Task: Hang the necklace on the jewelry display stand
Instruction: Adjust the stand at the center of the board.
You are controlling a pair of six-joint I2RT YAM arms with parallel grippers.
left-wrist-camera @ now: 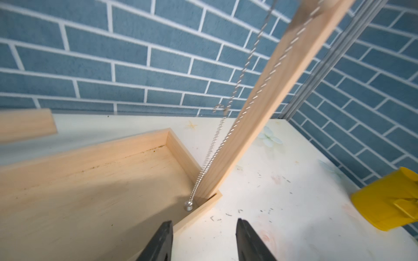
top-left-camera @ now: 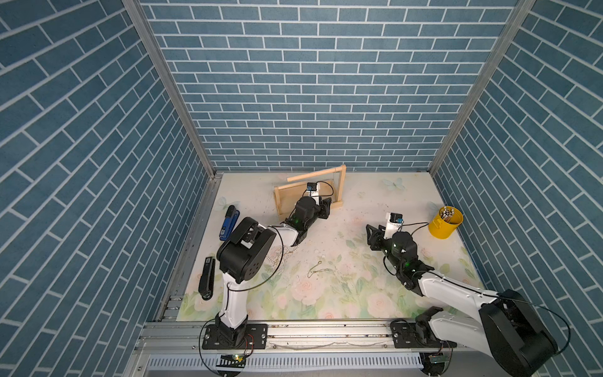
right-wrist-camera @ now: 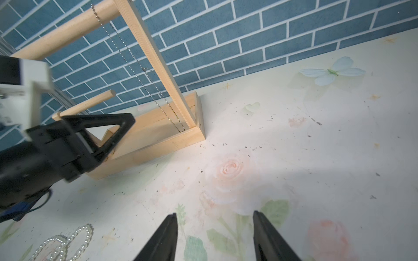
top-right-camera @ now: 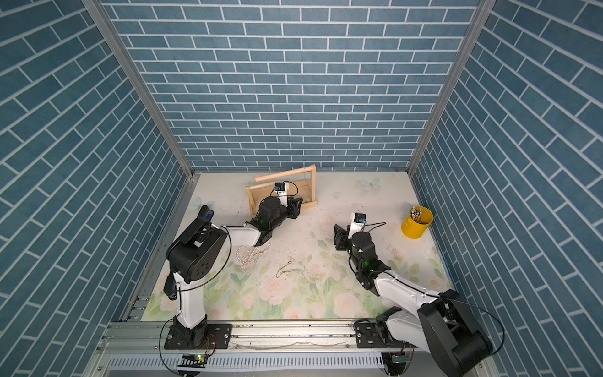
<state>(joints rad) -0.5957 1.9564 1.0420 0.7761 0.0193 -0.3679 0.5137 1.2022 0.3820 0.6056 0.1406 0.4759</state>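
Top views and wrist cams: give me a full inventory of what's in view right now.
jewelry display stand: 1, pale wood, far centre of table
ball-chain necklace: 1, silver, hanging on the stand
pearl necklace: 1, white, on table, left
thin chain: 1, dull gold, on table, centre
cup: 1, yellow, far right
staplers: 2, one blue, one black, left edge
left hand: 1, black, open, at stand's base
right hand: 1, black, open, empty, over table
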